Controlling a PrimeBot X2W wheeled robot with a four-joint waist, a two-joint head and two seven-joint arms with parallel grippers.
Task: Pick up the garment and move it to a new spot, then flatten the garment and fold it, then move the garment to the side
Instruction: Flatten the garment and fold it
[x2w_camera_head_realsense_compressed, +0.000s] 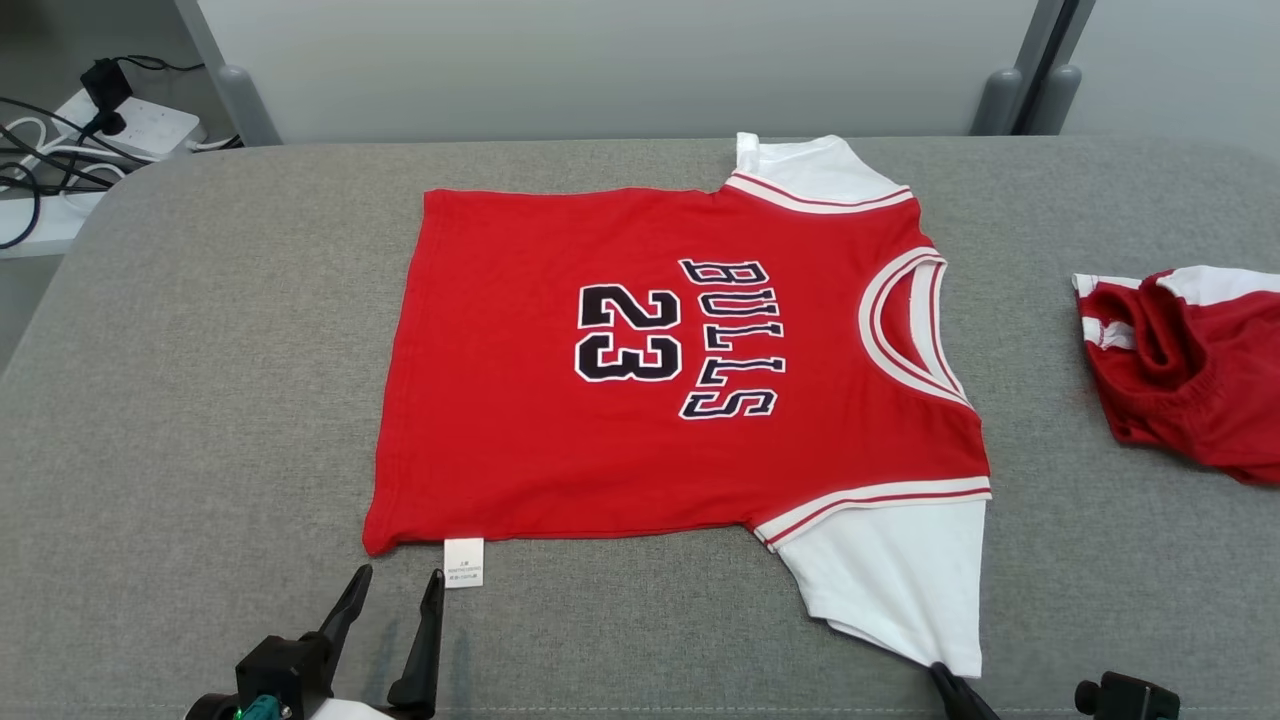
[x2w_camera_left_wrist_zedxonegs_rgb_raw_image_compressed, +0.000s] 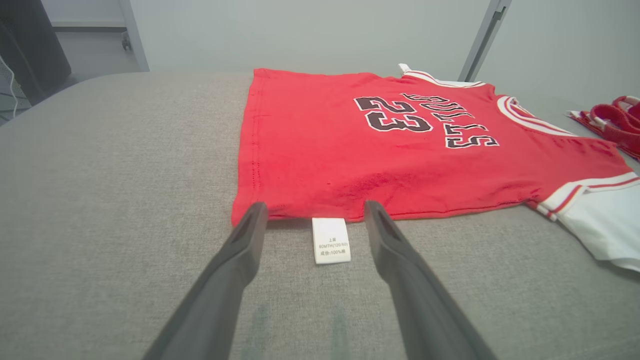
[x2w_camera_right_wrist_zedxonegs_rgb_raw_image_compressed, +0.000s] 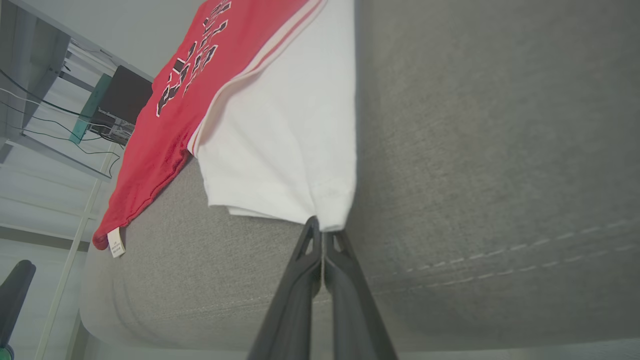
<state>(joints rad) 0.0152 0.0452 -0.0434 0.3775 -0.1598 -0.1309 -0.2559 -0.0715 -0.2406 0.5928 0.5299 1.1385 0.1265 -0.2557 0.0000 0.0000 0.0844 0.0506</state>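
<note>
Our left tool (x2w_camera_head_realsense_compressed: 400, 573) hangs at the near edge of the grey padded counter (x2w_camera_head_realsense_compressed: 200, 400), its two dark fingers spread wide and holding nothing. Our right tool (x2w_camera_right_wrist_zedxonegs_rgb_raw_image_compressed: 324, 230) is clenched on the near corner of the white sleeve (x2w_camera_head_realsense_compressed: 900, 580), pinching the cloth at its hem. Well apart on our right we see a second red-and-white garment (x2w_camera_head_realsense_compressed: 1190, 380), lying crumpled at the counter's right side. Past the far left corner, a white power strip (x2w_camera_head_realsense_compressed: 140, 125) sits among dark cables (x2w_camera_head_realsense_compressed: 40, 170). The jersey (x2w_camera_head_realsense_compressed: 650, 450) lies flat at the middle of the counter, front up, hem toward our left and neck toward our right. It is red, with "BULLS" and "23" in black lettering edged with white, and striped white-and-red trim at the neck and armholes. Its far sleeve (x2w_camera_head_realsense_compressed: 810, 170) reaches the counter's back edge. A small white care label (x2w_camera_head_realsense_compressed: 463, 562) sticks out from the near edge by the hem corner, just ahead of our left tool, whose fingertips stop just short of the red cloth.
</note>
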